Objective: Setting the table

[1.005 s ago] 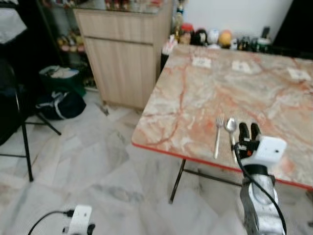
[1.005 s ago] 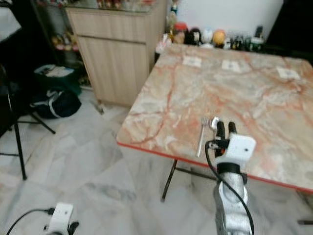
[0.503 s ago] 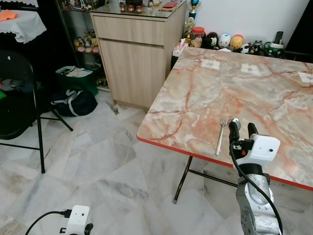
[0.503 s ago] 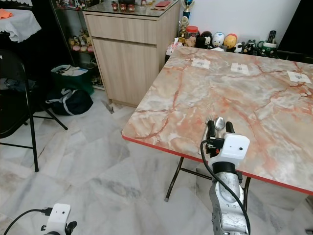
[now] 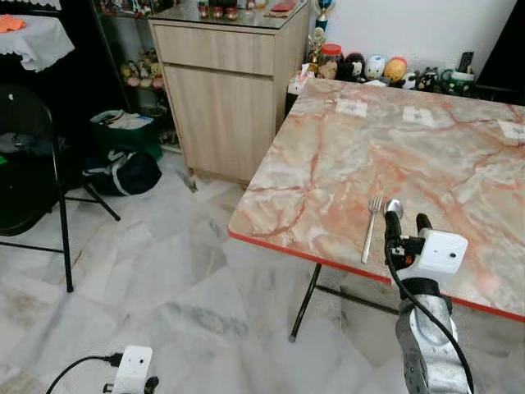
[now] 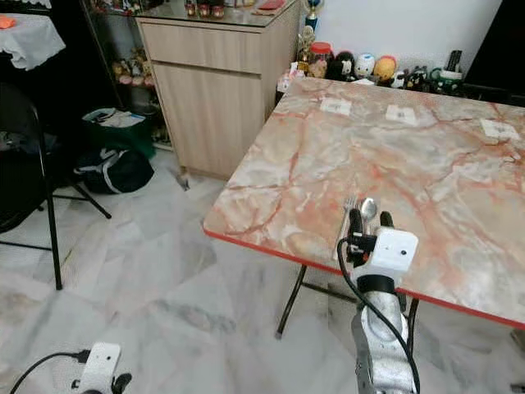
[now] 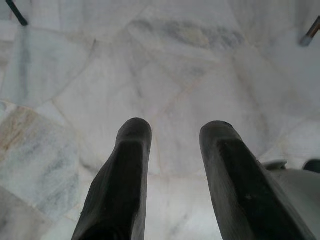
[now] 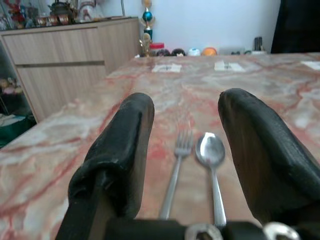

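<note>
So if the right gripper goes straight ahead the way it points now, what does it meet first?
Probably the figurines at the back, across the table; the right gripper is open, height unclear.

The right gripper (image 8: 186, 150) has its two fingers (image 8: 120, 150) spread wide, empty, low over the marble table (image 8: 60, 135). Between them a fork (image 8: 176, 170) and spoon (image 8: 212, 160) lie side by side on the tabletop. Further back there's a wooden cabinet (image 8: 65, 55) and some paper slips (image 8: 167, 67).
</note>
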You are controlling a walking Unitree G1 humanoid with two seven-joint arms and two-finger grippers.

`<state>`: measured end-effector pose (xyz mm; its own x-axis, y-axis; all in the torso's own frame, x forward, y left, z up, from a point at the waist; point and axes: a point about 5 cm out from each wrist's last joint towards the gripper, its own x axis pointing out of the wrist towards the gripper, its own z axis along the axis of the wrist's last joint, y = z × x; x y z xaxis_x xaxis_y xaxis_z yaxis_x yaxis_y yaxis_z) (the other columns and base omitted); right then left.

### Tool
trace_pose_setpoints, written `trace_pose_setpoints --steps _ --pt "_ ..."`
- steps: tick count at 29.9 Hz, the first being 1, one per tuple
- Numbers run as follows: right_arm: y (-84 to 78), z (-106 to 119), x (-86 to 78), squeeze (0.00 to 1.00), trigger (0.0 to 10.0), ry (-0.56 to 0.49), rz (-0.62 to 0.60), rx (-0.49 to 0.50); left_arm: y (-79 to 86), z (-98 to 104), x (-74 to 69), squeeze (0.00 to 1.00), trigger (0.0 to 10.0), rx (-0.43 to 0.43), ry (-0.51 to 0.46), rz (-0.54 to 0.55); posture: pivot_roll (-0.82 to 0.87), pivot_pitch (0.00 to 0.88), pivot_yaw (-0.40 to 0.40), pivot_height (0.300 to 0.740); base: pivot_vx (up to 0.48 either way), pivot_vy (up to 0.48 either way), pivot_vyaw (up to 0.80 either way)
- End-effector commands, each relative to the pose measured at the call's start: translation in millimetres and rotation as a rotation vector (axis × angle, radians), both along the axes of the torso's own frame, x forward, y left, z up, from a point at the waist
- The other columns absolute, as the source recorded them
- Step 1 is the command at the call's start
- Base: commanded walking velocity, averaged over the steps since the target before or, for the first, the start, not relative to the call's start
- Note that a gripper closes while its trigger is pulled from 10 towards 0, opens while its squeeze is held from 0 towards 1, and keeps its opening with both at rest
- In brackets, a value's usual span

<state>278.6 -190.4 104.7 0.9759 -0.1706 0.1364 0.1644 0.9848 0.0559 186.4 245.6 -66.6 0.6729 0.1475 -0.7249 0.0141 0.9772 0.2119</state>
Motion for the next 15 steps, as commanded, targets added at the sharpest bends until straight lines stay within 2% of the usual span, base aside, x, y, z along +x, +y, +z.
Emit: trace_pose_setpoints --steps 1,8,15 --pt "-0.7 -1.5 -0.4 0.00 10.0 0.014 -0.006 0.001 0.8 -1.5 -2.9 0.00 10.0 -0.002 0.012 0.010 0.13 0.005 -0.021 0.740 0.326 0.000 0.00" --pt "-1.4 -3.5 -1.0 0.00 10.0 0.022 -0.013 0.001 1.0 -1.2 -2.7 0.00 10.0 0.003 0.007 0.012 0.13 0.005 -0.021 0.740 0.310 0.000 0.00" --pt "-7.8 -10.7 -2.4 0.00 10.0 0.060 -0.068 0.000 1.3 -1.3 -3.1 0.00 10.0 0.010 0.009 0.010 0.13 0.001 -0.024 0.740 0.000 0.000 0.00"
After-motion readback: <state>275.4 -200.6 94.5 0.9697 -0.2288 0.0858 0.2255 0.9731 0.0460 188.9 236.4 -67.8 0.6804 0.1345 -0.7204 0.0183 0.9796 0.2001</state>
